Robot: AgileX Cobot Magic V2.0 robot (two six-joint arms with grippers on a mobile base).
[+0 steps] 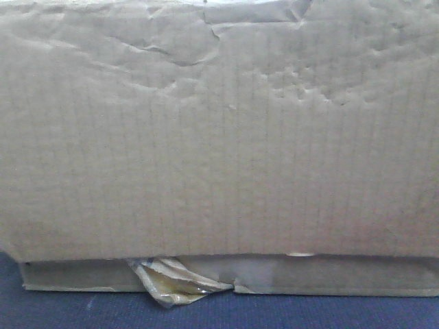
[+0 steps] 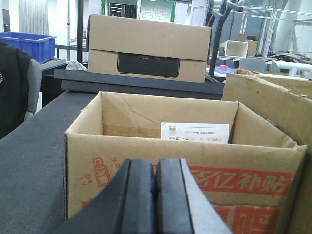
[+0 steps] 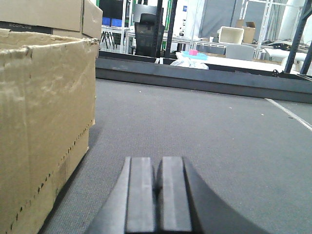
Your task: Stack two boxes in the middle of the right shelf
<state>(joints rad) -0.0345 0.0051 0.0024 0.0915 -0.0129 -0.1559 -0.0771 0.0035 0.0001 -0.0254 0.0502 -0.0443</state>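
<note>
Pressed together, the pads of my left gripper (image 2: 155, 170) sit low in the middle of its wrist view, holding nothing and facing a red-printed carton (image 2: 83, 161). The front view is filled by the tall box (image 1: 219, 137), which seems to sit on the flat box (image 1: 329, 279) (tape (image 1: 171, 282) peeling, lower left) on the tabletop (image 1: 68, 312). My right gripper (image 3: 159, 170) is also closed and empty, with the tall box at the left of its frame. Both boxes look light. Their creased walls would buckle, so I'd squeeze opposite sides low near the corners, clear of the slippery tape.
</note>
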